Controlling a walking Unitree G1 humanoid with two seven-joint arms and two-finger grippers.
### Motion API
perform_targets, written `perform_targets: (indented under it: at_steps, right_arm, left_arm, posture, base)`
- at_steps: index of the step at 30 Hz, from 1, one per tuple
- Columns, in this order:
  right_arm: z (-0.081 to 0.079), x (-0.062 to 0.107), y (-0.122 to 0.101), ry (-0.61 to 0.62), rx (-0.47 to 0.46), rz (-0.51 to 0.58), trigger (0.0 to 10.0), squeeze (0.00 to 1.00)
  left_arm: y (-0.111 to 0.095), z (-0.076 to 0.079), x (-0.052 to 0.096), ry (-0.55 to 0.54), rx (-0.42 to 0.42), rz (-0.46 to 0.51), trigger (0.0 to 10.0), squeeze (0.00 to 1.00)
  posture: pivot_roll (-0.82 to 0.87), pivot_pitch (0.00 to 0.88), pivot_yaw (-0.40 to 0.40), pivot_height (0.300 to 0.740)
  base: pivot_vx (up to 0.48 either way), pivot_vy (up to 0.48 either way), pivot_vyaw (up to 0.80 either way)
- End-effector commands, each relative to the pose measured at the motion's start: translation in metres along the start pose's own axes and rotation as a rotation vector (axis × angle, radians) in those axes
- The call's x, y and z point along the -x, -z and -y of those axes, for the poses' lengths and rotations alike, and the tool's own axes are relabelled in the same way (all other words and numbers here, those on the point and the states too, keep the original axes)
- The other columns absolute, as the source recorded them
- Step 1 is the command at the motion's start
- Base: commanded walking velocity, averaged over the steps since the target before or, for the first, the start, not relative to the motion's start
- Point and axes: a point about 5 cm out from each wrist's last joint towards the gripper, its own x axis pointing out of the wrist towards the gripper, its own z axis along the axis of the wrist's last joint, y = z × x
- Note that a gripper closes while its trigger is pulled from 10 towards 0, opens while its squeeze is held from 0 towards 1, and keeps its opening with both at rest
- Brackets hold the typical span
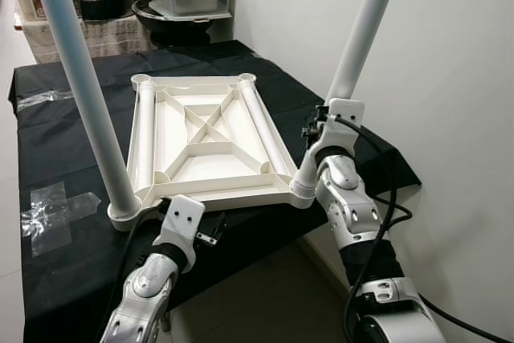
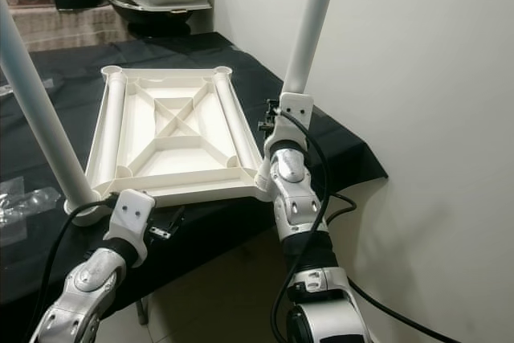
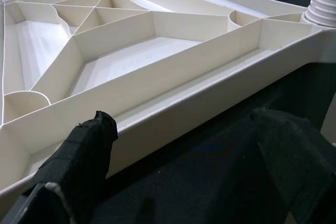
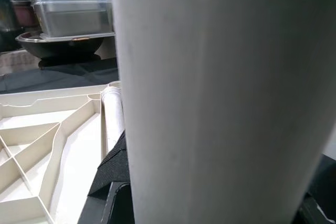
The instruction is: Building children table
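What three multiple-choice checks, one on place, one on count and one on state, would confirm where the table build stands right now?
1. Where does the white table top lie?
A. upside down on the black cloth
B. on the floor
C. leaning on the wall

2. How many legs stand upright in its corners?
A. none
B. two
C. four

3. What is the right gripper doing?
A. hanging idle
B. closed around a leg
C. lifting the cloth

Answers:
1 A, its ribbed underside faces up on the black cloth.
2 B, the left leg and the right leg stand in the near corners; two more lie inside the top.
3 B, its black fingers sit against the right leg in the right wrist view.
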Motion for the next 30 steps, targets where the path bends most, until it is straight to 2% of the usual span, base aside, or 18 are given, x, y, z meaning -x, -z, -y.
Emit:
perform_targets:
  at_steps: [1,9,12,16,19,22,30]
  right_arm:
    - [0.0059,0.0054,0.0303,0.021,0.029,-0.128,10.0,0.00]
    - [0.0032,0.0053,0.0282,0.008,0.014,-0.122,10.0,0.00]
    - [0.0022,0.0050,0.0296,-0.007,0.034,-0.130,10.0,0.00]
    - [0.0018,0.0054,0.0300,-0.002,0.001,-0.135,10.0,0.00]
    - [0.0017,0.0043,0.0304,-0.014,0.086,-0.138,10.0,0.00]
    - [0.0017,0.0048,0.0305,-0.012,0.021,-0.131,10.0,0.00]
    - [0.0027,0.0054,0.0320,-0.009,0.022,-0.138,10.0,0.00]
  left_arm:
    - [0.0021,0.0017,-0.0010,0.006,0.007,-0.002,10.0,0.00]
    - [-0.0041,0.0013,-0.0009,0.011,0.045,0.035,10.0,0.00]
    - [-0.0051,0.0018,0.0001,0.015,0.057,0.042,10.0,0.00]
    - [-0.0077,0.0009,0.0002,0.014,0.071,0.057,10.0,0.00]
    - [-0.0076,0.0008,0.0003,0.014,0.076,0.057,10.0,0.00]
    - [-0.0077,0.0007,0.0003,0.016,0.073,0.060,10.0,0.00]
    - [-0.0074,0.0007,-0.0003,0.020,0.069,0.054,10.0,0.00]
  posture:
    - [0.01,0.000,-0.106,0.740]
    - [0.01,0.000,-0.108,0.740]
    - [0.01,0.000,-0.106,0.740]
    - [0.02,0.000,-0.107,0.740]
    - [0.02,0.000,-0.107,0.740]
    - [0.02,0.000,-0.105,0.740]
    - [0.02,0.000,-0.105,0.740]
  base:
    - [0.000,0.000,0.00]
    - [0.000,0.000,0.00]
    - [0.000,0.000,0.27]
    - [0.000,0.000,0.20]
    - [0.000,0.000,0.44]
    - [0.197,0.000,0.53]
    - [0.000,0.000,0.00]
